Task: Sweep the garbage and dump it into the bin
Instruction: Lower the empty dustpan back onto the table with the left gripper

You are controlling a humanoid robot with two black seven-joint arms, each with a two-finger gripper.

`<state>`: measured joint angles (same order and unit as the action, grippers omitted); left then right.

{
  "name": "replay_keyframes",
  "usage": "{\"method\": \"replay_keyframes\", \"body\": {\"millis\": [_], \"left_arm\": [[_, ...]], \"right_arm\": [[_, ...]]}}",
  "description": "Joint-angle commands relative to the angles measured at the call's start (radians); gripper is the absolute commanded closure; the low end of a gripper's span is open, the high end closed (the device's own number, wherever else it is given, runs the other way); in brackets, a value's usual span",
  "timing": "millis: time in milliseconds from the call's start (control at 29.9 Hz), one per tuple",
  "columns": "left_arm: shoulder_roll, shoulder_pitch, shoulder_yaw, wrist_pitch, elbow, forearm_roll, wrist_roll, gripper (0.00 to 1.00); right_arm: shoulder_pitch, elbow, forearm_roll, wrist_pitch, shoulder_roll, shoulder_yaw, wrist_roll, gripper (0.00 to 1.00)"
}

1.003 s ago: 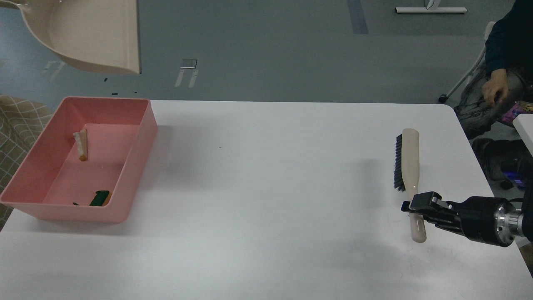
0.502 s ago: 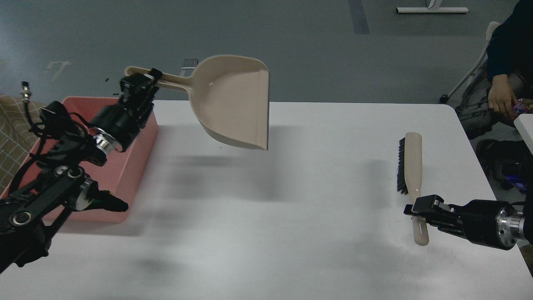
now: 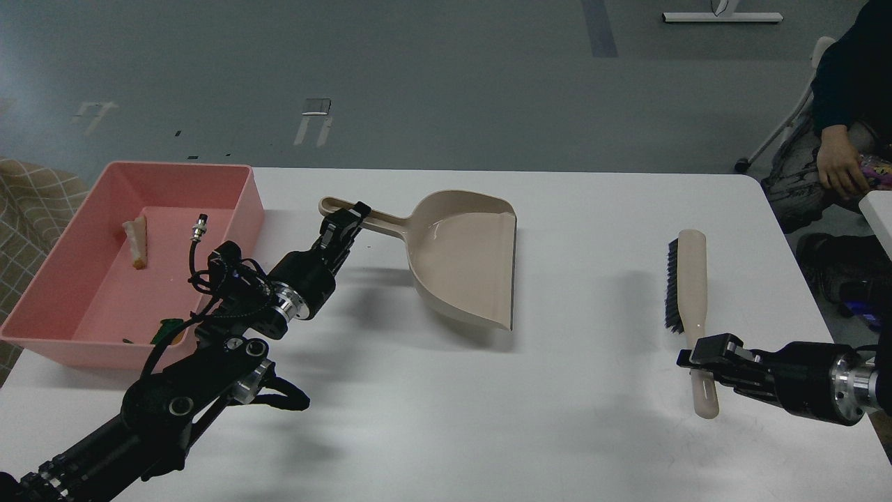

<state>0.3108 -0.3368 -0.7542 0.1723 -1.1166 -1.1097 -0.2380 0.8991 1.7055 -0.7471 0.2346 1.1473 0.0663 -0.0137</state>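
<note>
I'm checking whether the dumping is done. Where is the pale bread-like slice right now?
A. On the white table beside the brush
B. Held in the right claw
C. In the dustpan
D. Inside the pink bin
D: the bread-like slice lies on the floor of the pink bin, near its far left wall, while the dustpan just above the table shows nothing in its scoop.

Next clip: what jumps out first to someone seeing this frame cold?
The beige dustpan hangs just above mid-table, its handle held by the left tool. At the far left, the pink bin already holds the bread-like slice and the sponge. At the right, the right tool grips the brush by its handle.
</note>
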Motion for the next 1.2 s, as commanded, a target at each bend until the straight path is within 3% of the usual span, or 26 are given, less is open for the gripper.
{"method": "replay_keyframes", "body": {"millis": [0, 401, 468, 569, 602, 702, 870, 1171], "left_arm": [[0.004, -0.007, 0.052, 0.038, 0.014, -0.001, -0.007, 1.00], [0.002, -0.002, 0.055, 0.038, 0.012, 0.011, -0.012, 0.98], [0.004, -0.002, 0.055, 0.036, 0.012, 0.014, -0.014, 0.84], [0.005, -0.002, 0.055, 0.038, 0.012, 0.018, -0.014, 0.53], [0.007, 0.001, 0.053, 0.038, 0.012, 0.016, -0.014, 0.39], [0.014, 0.007, 0.055, 0.038, 0.008, 0.016, -0.024, 0.14], [0.022, 0.012, 0.055, 0.038, 0.003, 0.014, -0.032, 0.03], [0.051, 0.057, 0.062, 0.032, -0.009, 0.010, -0.049, 0.02]], "right_arm": [[0.000, 0.000, 0.000, 0.000, 0.000, 0.000, 0.000, 1.00], [0.000, 0.002, 0.000, -0.001, -0.003, 0.000, 0.000, 1.00], [0.000, 0.002, 0.002, -0.001, -0.003, 0.000, 0.000, 1.00], [0.000, 0.003, 0.002, -0.001, -0.003, -0.002, 0.000, 1.00], [0.000, 0.003, 0.002, -0.001, -0.003, -0.002, 0.000, 1.00], [0.000, 0.003, 0.002, -0.001, -0.003, -0.003, 0.000, 1.00], [0.000, 0.003, 0.002, -0.001, -0.009, -0.002, 0.000, 1.00], [0.000, 0.003, 0.003, -0.001, -0.027, -0.005, 0.012, 1.00]]}}
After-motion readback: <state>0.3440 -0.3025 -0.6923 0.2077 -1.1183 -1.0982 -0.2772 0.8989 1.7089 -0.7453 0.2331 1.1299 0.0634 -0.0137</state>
